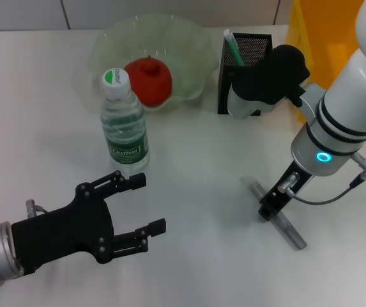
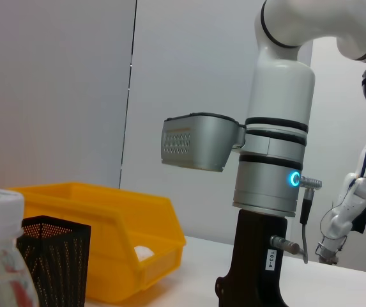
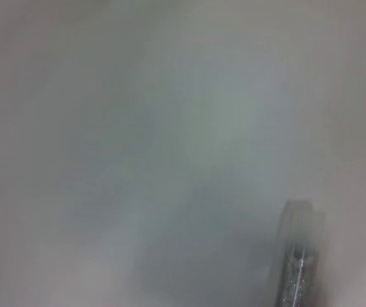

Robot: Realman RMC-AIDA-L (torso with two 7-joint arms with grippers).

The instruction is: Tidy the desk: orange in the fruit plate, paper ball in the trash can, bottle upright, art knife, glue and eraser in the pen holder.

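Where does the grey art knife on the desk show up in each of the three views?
Head view: the art knife lies flat on the white desk, lower right, with the right gripper down on its middle.
Left wrist view: not in it; only the right arm's black gripper base shows.
Right wrist view: a blurred end of the knife, lower right.
Shared landmark: the desk surface.

The head camera looks steeply down on the desk from above. The left wrist camera sits low, near desk level, facing sideways across it; both views share the bottle, pen holder, trash can and right arm. The right wrist camera points down, very close to the desk surface.
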